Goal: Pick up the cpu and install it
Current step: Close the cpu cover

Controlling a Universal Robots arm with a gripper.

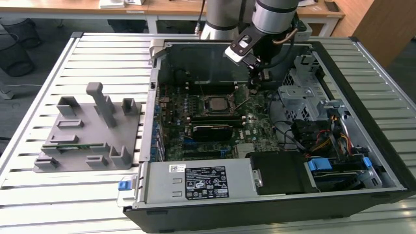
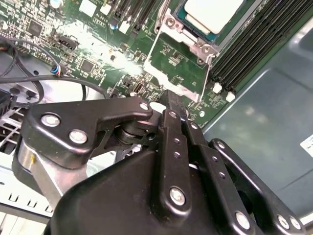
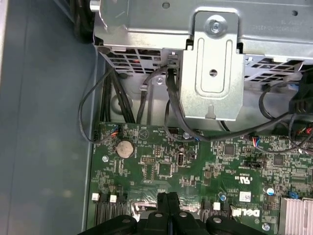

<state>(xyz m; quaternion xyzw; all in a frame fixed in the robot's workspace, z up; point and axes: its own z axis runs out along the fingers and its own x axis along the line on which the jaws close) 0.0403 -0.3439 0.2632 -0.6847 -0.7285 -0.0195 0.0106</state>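
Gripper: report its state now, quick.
Gripper: fingers closed, holding nothing; the cpu lies apart from it.

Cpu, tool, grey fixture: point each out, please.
cpu (image 2: 211, 11): second wrist view, middle of its silvery top.
tool (image 3: 168, 197): first wrist view, where its closed fingertips meet.
grey fixture (image 1: 89, 130): exterior view, flat base between posts.

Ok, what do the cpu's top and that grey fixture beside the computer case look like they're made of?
The cpu: its top looks like bare metal, silvery-white with a soft satin sheen. The grey fixture: probably plastic, judging by its matte, uniform grey surface and blocky upright posts. It may be printed, but I cannot tell.
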